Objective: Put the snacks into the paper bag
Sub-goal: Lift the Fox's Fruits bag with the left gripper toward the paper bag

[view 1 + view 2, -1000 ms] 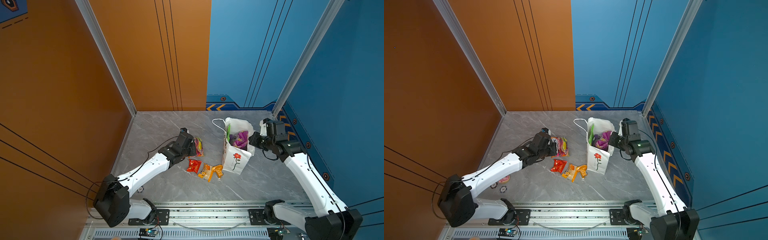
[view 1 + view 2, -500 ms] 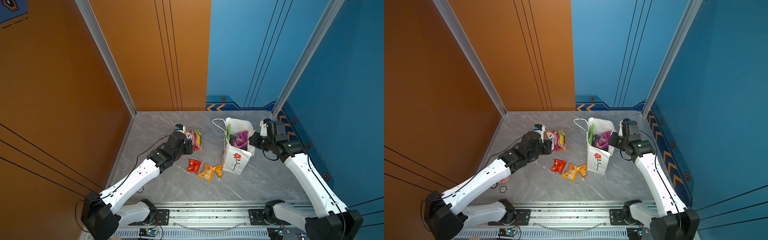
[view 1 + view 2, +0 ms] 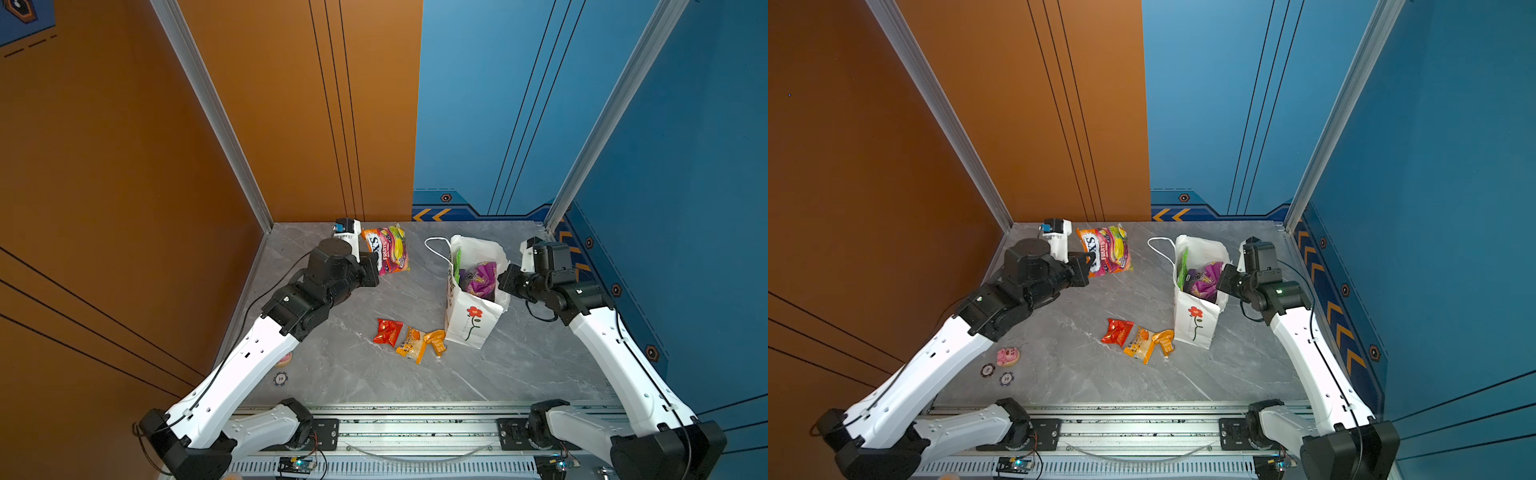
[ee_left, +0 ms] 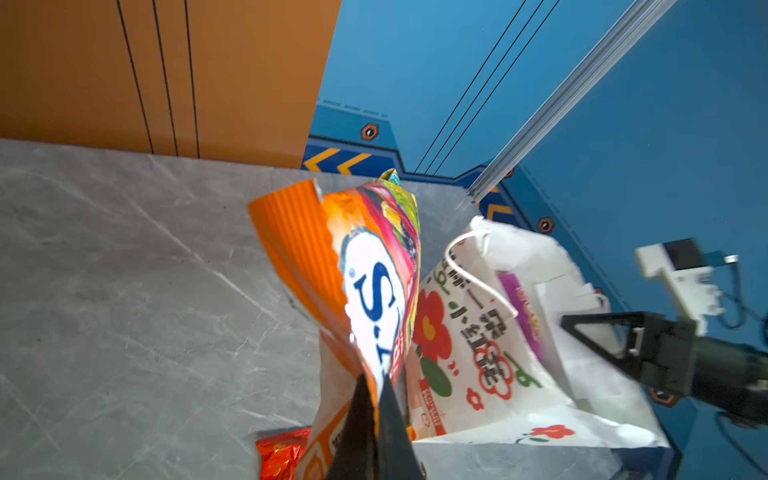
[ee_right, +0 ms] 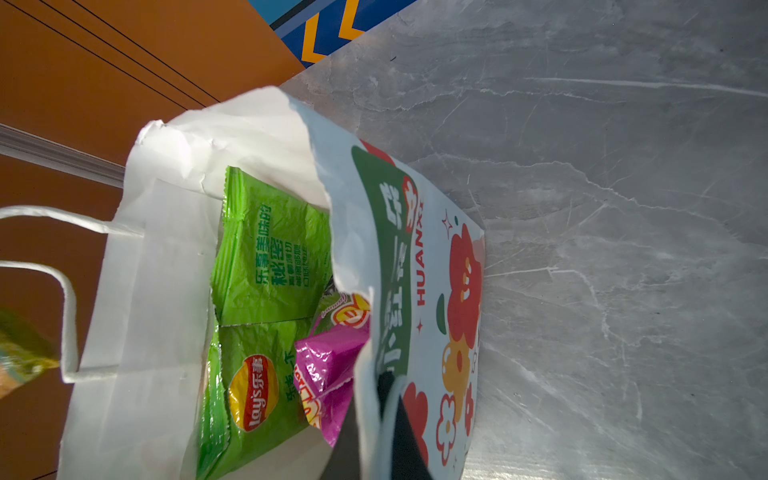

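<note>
The left gripper is clamped tight on one end of the FOX'S packet. Its two dark fingers press together over the orange wrapper, and the packet stands up from the pinch. In both top views the packet shows left of centre, near the back edge of the table and apart from the paper bag to its right.

The right gripper is closed on the rim of the paper bag. One finger is inside the mouth and one outside on the printed side, with the paper wall between them. The bag stands upright, right of centre in both top views, with its mouth open. Its flower face is turned toward the lower edge of the frame, and a cord handle loops off to the left.

Inside the bag lie a purple packet and a green packet. The right wrist view shows a second green one, the Lay's packet, next to them.

In the lower middle of a top view, a red packet and two orange packets lie on the table in a row, touching. The nearest orange one is just beside the foot of the bag.

At lower left in a top view, a pink toy and two poker chips lie beside the left arm.
</note>
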Robot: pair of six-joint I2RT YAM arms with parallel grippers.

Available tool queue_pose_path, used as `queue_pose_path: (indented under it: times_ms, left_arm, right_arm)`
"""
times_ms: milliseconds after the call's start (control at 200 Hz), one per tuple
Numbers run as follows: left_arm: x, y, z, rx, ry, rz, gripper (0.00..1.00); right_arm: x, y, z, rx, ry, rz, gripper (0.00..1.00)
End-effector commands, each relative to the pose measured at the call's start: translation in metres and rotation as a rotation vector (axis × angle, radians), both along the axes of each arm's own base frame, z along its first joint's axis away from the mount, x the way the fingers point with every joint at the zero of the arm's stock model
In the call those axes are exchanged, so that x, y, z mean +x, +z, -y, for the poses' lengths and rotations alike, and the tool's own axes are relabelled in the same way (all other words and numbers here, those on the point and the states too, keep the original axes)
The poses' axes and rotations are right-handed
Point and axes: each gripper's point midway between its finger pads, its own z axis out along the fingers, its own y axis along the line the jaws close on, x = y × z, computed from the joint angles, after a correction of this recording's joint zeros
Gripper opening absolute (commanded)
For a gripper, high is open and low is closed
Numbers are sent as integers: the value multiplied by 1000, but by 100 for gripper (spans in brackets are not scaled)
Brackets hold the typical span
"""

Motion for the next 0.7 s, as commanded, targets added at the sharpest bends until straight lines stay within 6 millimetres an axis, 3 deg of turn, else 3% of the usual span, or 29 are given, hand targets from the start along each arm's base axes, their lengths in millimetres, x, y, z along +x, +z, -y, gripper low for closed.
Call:
queue_pose_path:
  times_ms: [0, 120, 275, 501, 696]
  left_arm:
    - [-15, 45, 13, -42, -77, 83, 0]
    - [-23, 70, 34, -66, -147, 116, 0]
    - [-31, 87, 70, -67, -236, 141, 0]
    - [-34, 79, 120, -60, -334, 65, 0]
    - [-32, 63, 143, -44, -352, -20, 0]
  right_arm:
    - [-8, -2, 1, -2, 7, -12, 8]
    - [-7, -2, 0, 0, 11, -11, 8]
    - [-7, 1, 0, -4, 12, -8, 8]
    - [-7, 2, 0, -3, 11, -6, 7]
    - [-7, 2, 0, -6, 12, -6, 8]
